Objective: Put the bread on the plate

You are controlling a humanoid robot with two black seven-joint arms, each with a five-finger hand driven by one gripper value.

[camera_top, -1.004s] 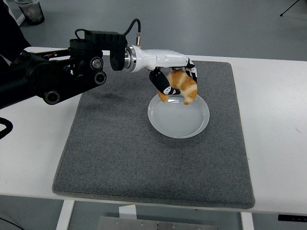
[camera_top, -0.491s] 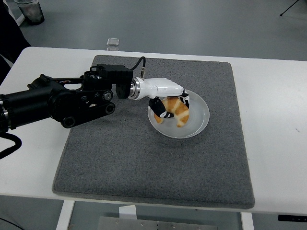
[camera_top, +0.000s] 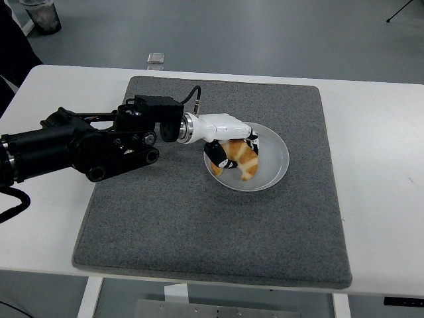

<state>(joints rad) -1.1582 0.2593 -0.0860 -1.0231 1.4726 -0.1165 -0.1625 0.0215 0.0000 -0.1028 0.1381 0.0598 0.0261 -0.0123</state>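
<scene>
A golden croissant [camera_top: 244,159] lies in the white plate [camera_top: 275,158] on the grey mat [camera_top: 199,212]. My left hand [camera_top: 230,149], white with black fingertips, reaches in from the left and its fingers are still curled around the croissant, which rests on the plate's left half. The thumb side covers the croissant's left end. The right arm does not show.
The black left arm [camera_top: 86,142] lies low across the mat's left part. A small clear object [camera_top: 156,59] sits at the table's far edge. A dark cup [camera_top: 41,14] stands on the floor at top left.
My left hand has come down with the croissant from above the plate's far rim into the plate, and the arm has lowered toward the mat.
</scene>
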